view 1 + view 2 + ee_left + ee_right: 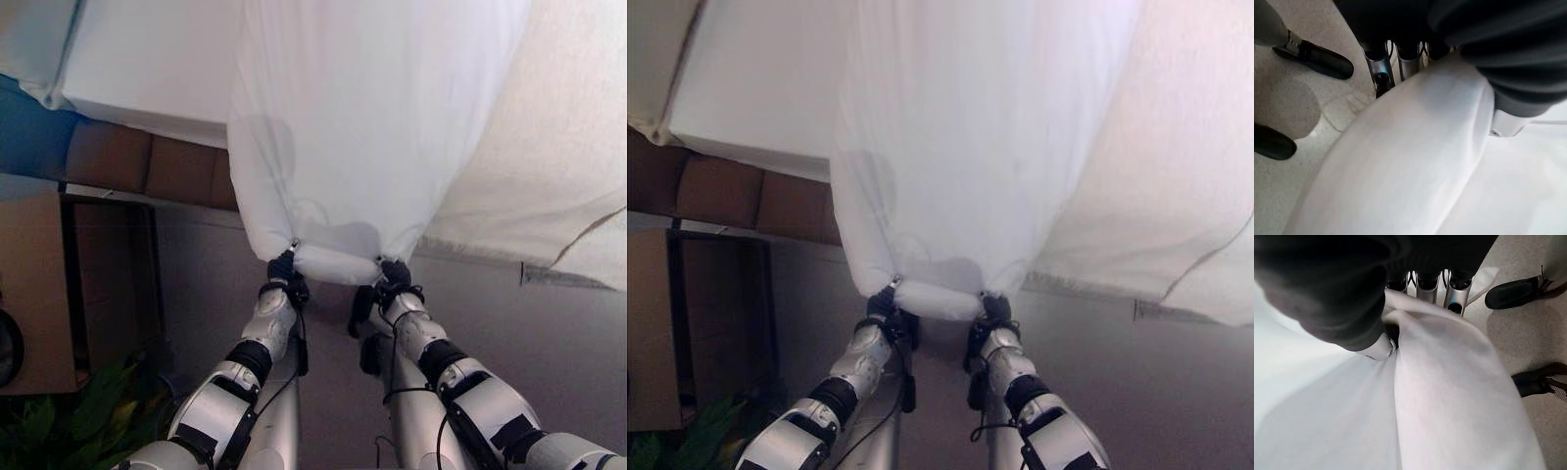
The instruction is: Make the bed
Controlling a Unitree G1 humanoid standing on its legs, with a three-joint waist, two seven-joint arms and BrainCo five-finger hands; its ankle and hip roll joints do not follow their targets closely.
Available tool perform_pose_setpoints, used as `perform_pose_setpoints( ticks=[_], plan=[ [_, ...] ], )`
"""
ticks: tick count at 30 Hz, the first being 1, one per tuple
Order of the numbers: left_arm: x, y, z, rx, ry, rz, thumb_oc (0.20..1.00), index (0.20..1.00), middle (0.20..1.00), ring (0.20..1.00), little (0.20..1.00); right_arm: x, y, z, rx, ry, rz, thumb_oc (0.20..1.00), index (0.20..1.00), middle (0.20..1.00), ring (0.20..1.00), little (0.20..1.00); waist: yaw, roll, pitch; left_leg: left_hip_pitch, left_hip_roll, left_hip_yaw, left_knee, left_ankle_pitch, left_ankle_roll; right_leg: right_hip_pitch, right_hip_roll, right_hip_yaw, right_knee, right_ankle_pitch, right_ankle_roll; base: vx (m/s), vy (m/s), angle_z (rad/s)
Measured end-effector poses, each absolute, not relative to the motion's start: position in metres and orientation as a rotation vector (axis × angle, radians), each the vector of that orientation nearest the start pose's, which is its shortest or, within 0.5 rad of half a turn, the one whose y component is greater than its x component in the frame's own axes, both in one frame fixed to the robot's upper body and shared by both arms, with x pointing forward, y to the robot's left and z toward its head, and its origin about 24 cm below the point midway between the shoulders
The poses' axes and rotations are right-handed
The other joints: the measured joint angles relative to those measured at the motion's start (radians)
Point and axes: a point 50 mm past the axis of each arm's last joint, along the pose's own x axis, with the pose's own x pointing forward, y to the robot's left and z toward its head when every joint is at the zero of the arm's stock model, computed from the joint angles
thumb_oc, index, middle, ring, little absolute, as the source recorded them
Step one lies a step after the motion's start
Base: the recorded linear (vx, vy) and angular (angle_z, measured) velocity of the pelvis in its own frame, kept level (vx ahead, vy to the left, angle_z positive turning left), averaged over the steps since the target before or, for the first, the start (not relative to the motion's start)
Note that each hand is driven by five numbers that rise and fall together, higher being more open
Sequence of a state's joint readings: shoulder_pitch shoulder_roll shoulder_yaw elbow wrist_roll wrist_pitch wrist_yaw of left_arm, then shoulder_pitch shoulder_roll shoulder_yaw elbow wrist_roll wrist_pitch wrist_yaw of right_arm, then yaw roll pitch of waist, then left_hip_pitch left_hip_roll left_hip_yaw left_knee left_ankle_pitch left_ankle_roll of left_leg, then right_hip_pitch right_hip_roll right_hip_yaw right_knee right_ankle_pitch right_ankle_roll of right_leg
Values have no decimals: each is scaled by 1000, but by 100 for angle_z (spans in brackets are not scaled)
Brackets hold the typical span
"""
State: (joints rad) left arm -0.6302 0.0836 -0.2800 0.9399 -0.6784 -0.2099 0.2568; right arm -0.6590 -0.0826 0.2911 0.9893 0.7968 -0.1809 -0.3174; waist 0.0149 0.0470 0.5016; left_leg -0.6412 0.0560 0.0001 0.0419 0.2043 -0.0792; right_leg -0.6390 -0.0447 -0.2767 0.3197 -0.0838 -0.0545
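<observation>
Bed cover, soft, light and floppy, held at 2 points of its near edge, the left robot hand (284, 269) and right robot hand (394, 274) each clenched on one.

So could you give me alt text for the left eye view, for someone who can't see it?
The robot's left hand and right hand each grip the near edge of a large white bed cover that stretches away from the robot. A brown padded bed side shows at the left.
</observation>
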Motion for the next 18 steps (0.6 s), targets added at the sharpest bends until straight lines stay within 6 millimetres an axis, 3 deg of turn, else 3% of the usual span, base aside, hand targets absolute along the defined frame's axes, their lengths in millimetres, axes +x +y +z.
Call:
perform_pose_setpoints(
  ticks=[1,2,3,4,10,13,18],
  plan=[
    [347,115,19,-318,238,119,200,200,200,200,200,348,-120,12,388,324,-212,536,536,536,536,536,0,0,0,-2,-4,0,-3,0,0,0,-3,1,-6,2,4,96,176,-5],
    [348,117,20,-312,235,119,200,200,200,200,200,347,-123,10,380,331,-230,1000,1000,1000,1000,1000,0,0,0,-5,-10,1,-5,-3,4,-4,-7,9,-13,4,8,48,88,-4],
    [349,118,21,-307,233,120,266,266,266,266,266,347,-125,10,377,333,-240,1000,1000,1000,1000,1000,-1,0,0,-7,-12,2,-6,-11,15,-7,-8,14,-16,6,11,68,119,-12],
    [351,121,23,-295,228,127,1000,1000,1000,1000,1000,348,-128,10,373,335,-259,1000,1000,1000,1000,1000,0,0,0,-15,-15,8,-6,-12,26,-15,-9,22,-25,12,18,52,106,-14],
    [349,168,13,-166,280,271,1000,1000,1000,1000,1000,343,-170,-2,312,379,-406,1000,1000,1000,1000,1000,0,-4,2,-20,-25,34,-7,-19,44,-17,-12,66,-70,41,42,44,77,-15],
    [342,192,5,-139,315,363,1000,1000,1000,1000,1000,339,-188,-4,314,380,-466,1000,1000,1000,1000,1000,-5,-23,13,8,-25,52,-7,-19,44,7,-12,81,-78,51,43,26,44,-13],
    [319,208,-22,-142,403,441,1000,1000,1000,1000,1000,322,-205,-23,354,422,-535,1000,1000,1000,1000,1000,-9,-28,15,86,-22,53,-21,-23,45,91,4,87,-113,72,43,-31,2,-5]
  ],
)
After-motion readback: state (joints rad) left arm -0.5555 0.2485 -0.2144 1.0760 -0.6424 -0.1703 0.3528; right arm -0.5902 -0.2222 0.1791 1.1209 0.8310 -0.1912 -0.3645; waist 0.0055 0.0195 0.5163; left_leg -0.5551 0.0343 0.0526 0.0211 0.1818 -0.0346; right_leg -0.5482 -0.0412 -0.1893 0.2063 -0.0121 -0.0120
